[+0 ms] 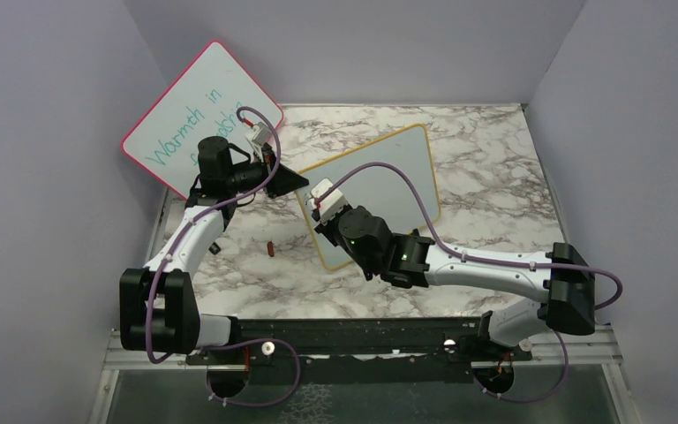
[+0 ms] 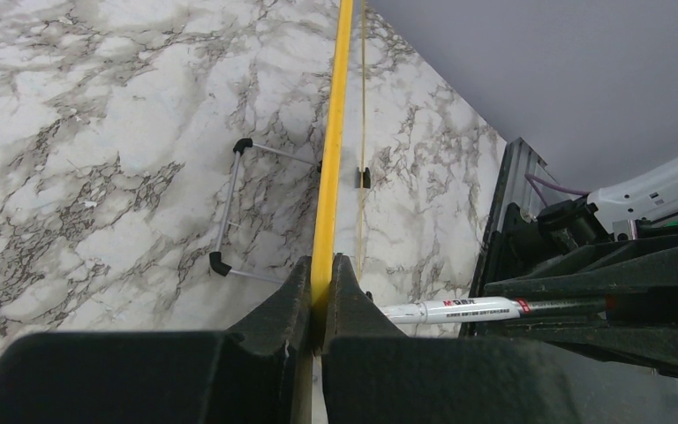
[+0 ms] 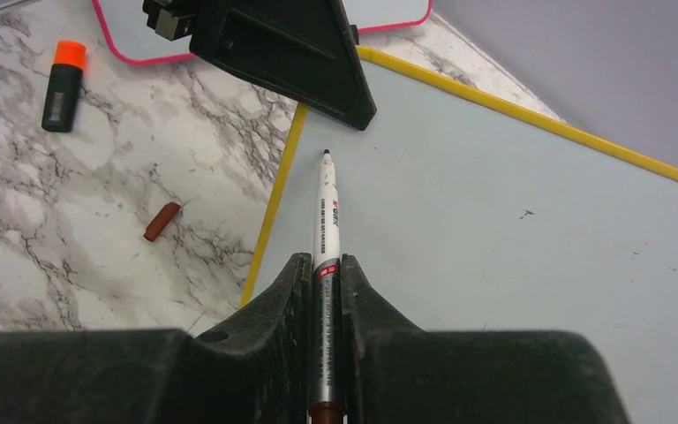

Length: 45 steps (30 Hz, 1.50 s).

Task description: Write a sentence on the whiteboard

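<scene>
The whiteboard (image 1: pixel 397 177) with the yellow-tan frame stands tilted at mid-table. Its face (image 3: pixel 494 221) is blank but for tiny specks; no sentence shows on it. My left gripper (image 1: pixel 297 180) is shut on the board's upper left edge, its jaws pinching the yellow frame (image 2: pixel 334 132) in the left wrist view (image 2: pixel 321 276). My right gripper (image 1: pixel 322 208) is shut on a white and silver marker (image 3: pixel 327 212), uncapped. The marker's dark tip points at the board's face close to the left gripper (image 3: pixel 360 113). The marker also shows in the left wrist view (image 2: pixel 459 309).
A pink-framed board (image 1: pixel 203 115) with teal writing leans on the left wall. A red-brown cap (image 1: pixel 269 249) lies on the marble left of the board, also in the right wrist view (image 3: pixel 161 221). A black highlighter with orange cap (image 3: pixel 62 84) lies farther left. The board's wire stand (image 2: pixel 229 208) rests behind it.
</scene>
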### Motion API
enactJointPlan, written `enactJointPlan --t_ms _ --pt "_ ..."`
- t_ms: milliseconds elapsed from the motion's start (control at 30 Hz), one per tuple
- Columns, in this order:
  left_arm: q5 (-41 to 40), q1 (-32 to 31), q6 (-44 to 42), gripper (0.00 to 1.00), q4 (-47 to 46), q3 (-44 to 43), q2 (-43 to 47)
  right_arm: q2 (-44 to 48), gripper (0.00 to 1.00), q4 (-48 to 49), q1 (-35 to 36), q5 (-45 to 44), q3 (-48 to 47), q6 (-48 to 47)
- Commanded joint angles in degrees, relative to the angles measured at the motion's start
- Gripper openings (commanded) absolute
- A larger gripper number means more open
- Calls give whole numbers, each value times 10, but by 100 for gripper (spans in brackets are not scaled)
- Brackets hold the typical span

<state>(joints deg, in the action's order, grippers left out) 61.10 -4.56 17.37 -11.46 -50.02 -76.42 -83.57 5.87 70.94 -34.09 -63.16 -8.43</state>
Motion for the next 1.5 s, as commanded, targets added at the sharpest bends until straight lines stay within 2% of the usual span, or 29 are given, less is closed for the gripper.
enactJointPlan --t_ms 0,1267,1467 --pt "-8 2 -30 0 18 1 -12 -12 1 23 5 -16 -12 6" --pt "-3 2 -32 0 16 2 -15 -5 1 -1 5 -112 0 -2" --pt "-4 2 -32 0 16 2 -15 14 0 9 5 -77 10 -9"
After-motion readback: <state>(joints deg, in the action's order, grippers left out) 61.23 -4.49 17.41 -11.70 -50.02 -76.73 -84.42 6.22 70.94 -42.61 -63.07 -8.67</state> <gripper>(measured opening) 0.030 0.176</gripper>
